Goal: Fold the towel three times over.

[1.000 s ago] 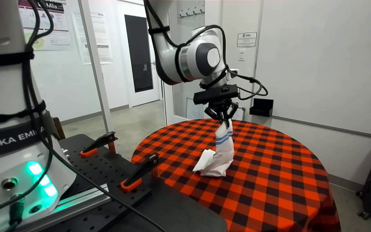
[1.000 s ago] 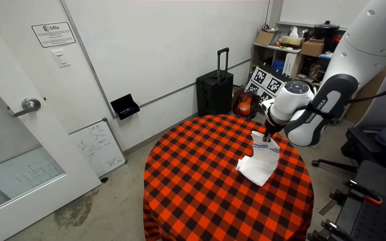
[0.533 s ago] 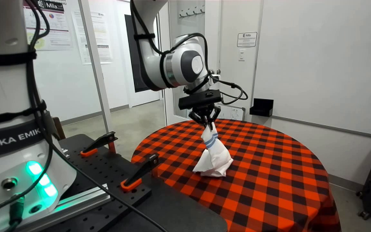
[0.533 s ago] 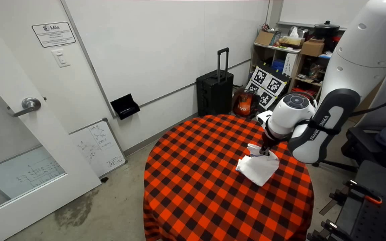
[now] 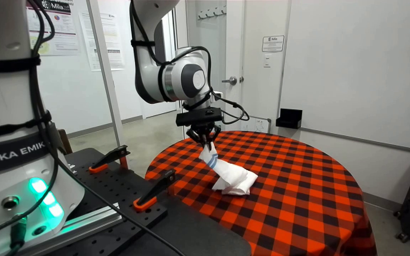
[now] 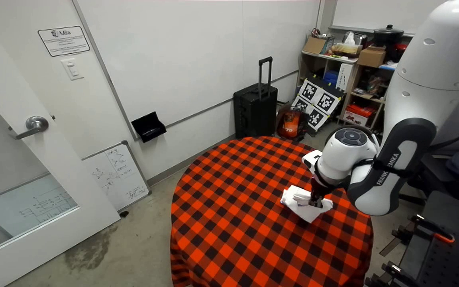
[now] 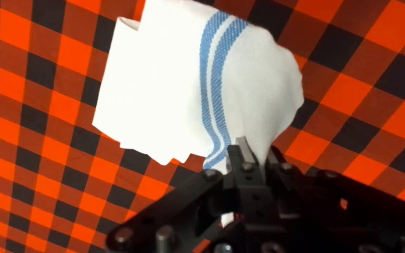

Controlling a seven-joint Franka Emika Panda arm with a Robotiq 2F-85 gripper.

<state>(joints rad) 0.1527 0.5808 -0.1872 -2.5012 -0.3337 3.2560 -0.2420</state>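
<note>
Since a second ago, the striped end of the towel [image 5: 235,174] has leaned over: nearly upright above the round desk [image 5: 297,199] then, it now slants, while the folded remainder lies on the same spot of the desk's checked tablecloth [image 6: 221,207]. The end effector [image 5: 208,145] has travelled with it, lower over the desk, and is clamped on that end; the wrist view shows the towel pinched between the fingers [image 7: 248,179], just beside the blue stripes [image 7: 218,70]. Near the desk, in both exterior views, stands a black platform [image 5: 119,188] with clamps [image 5: 156,187]; past the desk's far edge, in an exterior view, a black suitcase [image 6: 255,115].
</note>
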